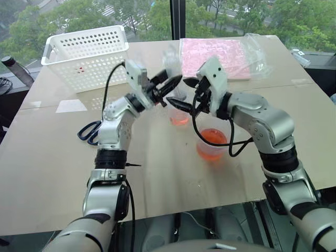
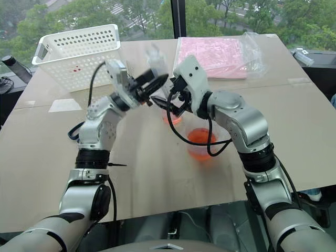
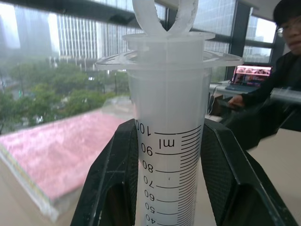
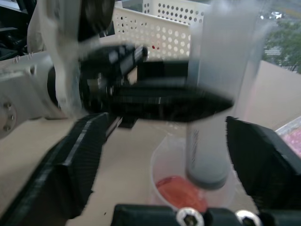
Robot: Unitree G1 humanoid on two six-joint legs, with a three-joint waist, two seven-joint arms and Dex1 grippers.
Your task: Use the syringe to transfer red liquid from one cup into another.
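Observation:
My left gripper (image 1: 167, 85) is shut on the barrel of the syringe (image 3: 167, 141), a clear tube with printed graduations, held upright over the smaller beaker (image 1: 179, 116). That beaker holds a little red liquid (image 4: 178, 190). The syringe's dark tip (image 4: 207, 172) hangs just above that liquid. My right gripper (image 1: 185, 93) stands open close beside the syringe, its fingers (image 4: 80, 165) spread wide on either side without touching it. The larger beaker (image 1: 212, 143) stands nearer me and to the right, with red liquid (image 2: 201, 137) in its bottom.
A white perforated basket (image 1: 86, 52) stands at the back left, and pink sheets in a clear bag (image 1: 212, 58) lie at the back right. Black-handled scissors (image 1: 89, 131) lie left of my left arm. A person (image 3: 282, 70) sits beyond the table.

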